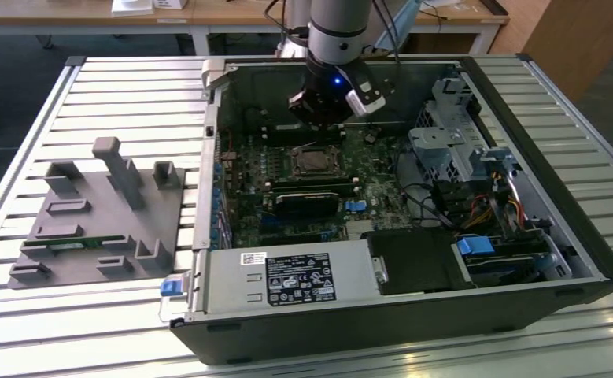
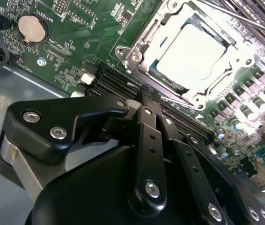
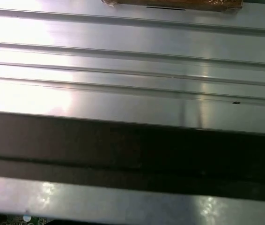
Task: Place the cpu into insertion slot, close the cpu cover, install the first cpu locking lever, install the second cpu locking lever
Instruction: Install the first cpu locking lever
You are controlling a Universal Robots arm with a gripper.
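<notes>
The cpu (image 2: 191, 50) lies flat in its socket on the green motherboard (image 2: 62, 56), its pale metal top shining brightly. The silver cpu cover (image 2: 139, 49) lies down around it as a frame. In the exterior view the cpu (image 1: 312, 161) sits mid-board inside the open computer case. My gripper (image 1: 333, 110) hangs above the board, just behind the socket. The black gripper (image 2: 144, 96) looks shut with nothing in it, its tips a short way off the socket's edge. A thin metal rod (image 2: 221, 13) runs along the socket's far side.
The case walls (image 1: 217, 157) box in the board. A power supply (image 1: 290, 279) and drive cages (image 1: 459, 150) crowd the near and right sides. Memory slots (image 2: 116, 82) and a coin battery (image 2: 31, 28) lie near the socket. A grey fixture (image 1: 96, 213) rests on the slatted table (image 3: 132, 79).
</notes>
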